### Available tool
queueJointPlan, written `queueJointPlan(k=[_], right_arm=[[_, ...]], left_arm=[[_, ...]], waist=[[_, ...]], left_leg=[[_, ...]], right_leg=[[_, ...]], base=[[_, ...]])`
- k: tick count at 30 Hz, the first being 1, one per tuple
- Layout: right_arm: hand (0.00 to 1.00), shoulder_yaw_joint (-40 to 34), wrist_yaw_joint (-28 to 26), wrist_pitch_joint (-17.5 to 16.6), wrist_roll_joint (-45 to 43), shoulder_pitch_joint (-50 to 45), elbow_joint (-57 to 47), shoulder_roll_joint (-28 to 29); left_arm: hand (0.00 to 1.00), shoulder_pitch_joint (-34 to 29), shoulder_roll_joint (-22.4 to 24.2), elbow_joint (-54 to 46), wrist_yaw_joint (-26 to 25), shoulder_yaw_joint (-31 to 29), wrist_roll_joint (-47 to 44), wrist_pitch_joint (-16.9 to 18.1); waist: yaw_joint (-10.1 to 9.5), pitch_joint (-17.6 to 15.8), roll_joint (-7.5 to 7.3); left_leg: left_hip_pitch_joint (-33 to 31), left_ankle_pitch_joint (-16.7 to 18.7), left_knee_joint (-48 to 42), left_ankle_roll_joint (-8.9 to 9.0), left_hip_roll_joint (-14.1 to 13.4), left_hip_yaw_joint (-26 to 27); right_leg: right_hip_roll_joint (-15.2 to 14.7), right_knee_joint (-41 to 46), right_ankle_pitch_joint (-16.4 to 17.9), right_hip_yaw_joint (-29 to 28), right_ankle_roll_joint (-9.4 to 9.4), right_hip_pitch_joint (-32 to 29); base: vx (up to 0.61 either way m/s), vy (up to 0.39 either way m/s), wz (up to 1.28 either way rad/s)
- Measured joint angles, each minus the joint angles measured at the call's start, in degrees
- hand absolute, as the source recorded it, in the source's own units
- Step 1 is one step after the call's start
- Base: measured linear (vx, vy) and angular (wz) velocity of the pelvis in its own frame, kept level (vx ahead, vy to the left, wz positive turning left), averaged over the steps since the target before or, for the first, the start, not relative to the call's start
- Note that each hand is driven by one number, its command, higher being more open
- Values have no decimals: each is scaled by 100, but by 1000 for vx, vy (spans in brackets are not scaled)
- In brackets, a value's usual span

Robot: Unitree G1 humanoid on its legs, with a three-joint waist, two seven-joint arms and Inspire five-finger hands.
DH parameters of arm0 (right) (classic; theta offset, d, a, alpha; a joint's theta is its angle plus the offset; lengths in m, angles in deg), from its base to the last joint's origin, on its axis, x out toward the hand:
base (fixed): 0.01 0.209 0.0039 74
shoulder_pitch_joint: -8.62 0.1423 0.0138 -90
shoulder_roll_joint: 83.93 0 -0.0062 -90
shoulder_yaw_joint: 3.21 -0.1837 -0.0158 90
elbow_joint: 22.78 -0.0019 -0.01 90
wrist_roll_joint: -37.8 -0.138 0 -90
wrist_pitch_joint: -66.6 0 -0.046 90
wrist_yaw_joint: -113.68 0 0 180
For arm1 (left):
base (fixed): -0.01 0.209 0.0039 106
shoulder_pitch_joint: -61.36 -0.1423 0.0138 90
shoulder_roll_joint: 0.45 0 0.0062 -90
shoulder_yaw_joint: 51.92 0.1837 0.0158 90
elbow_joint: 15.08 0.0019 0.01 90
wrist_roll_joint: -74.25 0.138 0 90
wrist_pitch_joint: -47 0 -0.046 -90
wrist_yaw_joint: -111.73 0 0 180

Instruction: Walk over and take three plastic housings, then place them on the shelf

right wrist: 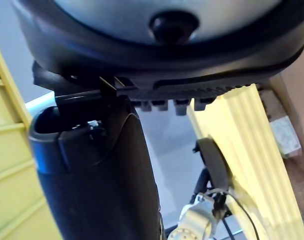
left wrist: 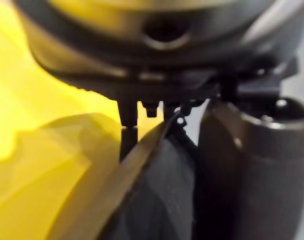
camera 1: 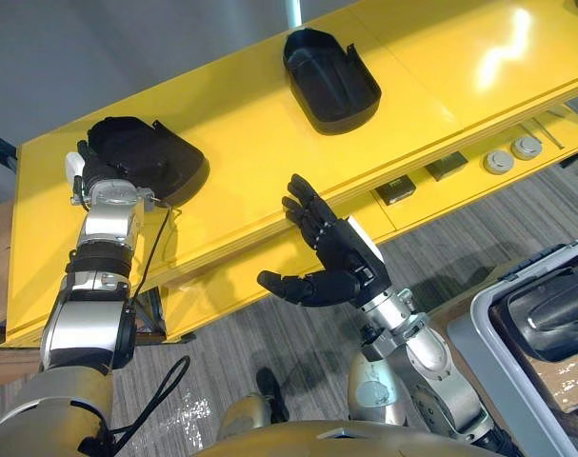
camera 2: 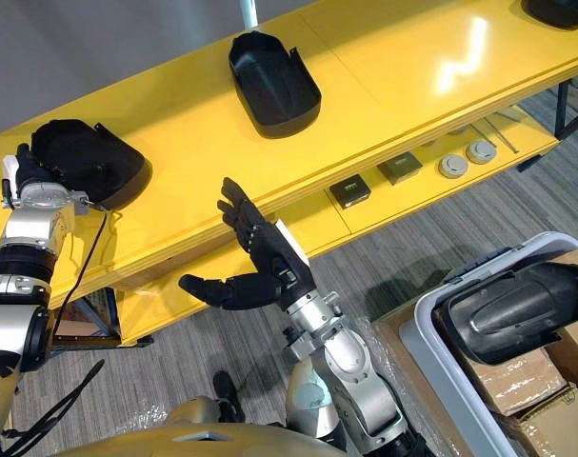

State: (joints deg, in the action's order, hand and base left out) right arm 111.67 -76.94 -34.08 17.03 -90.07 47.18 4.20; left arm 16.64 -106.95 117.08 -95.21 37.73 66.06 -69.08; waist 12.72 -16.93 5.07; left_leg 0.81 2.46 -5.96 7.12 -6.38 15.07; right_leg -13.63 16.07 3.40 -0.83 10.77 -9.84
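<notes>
Prob. setting black plastic housing [camera 1: 146, 157] onto yellow shelf [camera 1: 241, 152] w/ left hand [camera 1: 98, 169]; grip not readable. Holding right hand [camera 1: 331, 252] open, empty, in front of shelf. Resting mid-shelf: 2nd black housing [camera 1: 331, 78]. Needing left hand drawn clear of housing.
</notes>
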Motion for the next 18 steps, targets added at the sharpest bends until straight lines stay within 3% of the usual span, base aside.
queueJointPlan(k=[5,8,10,12,13,18], right_arm=[[100,23,-43,-241,21,-14,2,14],[100,19,-115,-534,150,16,1,17],[100,-24,-46,-784,491,156,-3,21],[100,-103,83,-879,774,349,-2,17],[100,-220,228,-903,1069,587,-3,15],[100,-920,410,-888,1599,1339,5,-126]], left_arm=[[100,1,0,-208,-296,16,-424,383],[100,0,0,-585,-658,-8,-768,995],[100,-117,1,-1327,-803,-81,-811,1712],[100,-398,5,-2131,-803,-242,-867,2155],[100,-829,13,-3044,-776,-378,-929,2509],[100,-2395,415,-5376,-306,-815,-925,3008]], waist=[[-11,-28,55],[-52,-43,86],[-117,-42,86],[-182,-42,88],[-229,-38,93],[-580,-31,104]], left_leg=[[4,0,6,-2,-1,-47],[72,0,12,-2,-7,-86],[74,-6,8,-10,-8,-163],[77,-9,-1,-12,-10,-203],[108,-9,-8,-12,-20,-279],[134,-8,-69,-9,-32,-584]], right_leg=[[0,-12,-12,67,-17,37],[0,-24,-11,122,-19,142],[-11,-38,-10,198,-19,209],[-15,-42,-10,238,-19,248],[-21,-95,-10,332,-20,365],[-49,-245,-8,694,-20,730]], base=[[-4,-9,4],[-10,-12,6],[-21,-11,13],[-17,-12,14],[-9,-16,20],[-15,-12,32]])
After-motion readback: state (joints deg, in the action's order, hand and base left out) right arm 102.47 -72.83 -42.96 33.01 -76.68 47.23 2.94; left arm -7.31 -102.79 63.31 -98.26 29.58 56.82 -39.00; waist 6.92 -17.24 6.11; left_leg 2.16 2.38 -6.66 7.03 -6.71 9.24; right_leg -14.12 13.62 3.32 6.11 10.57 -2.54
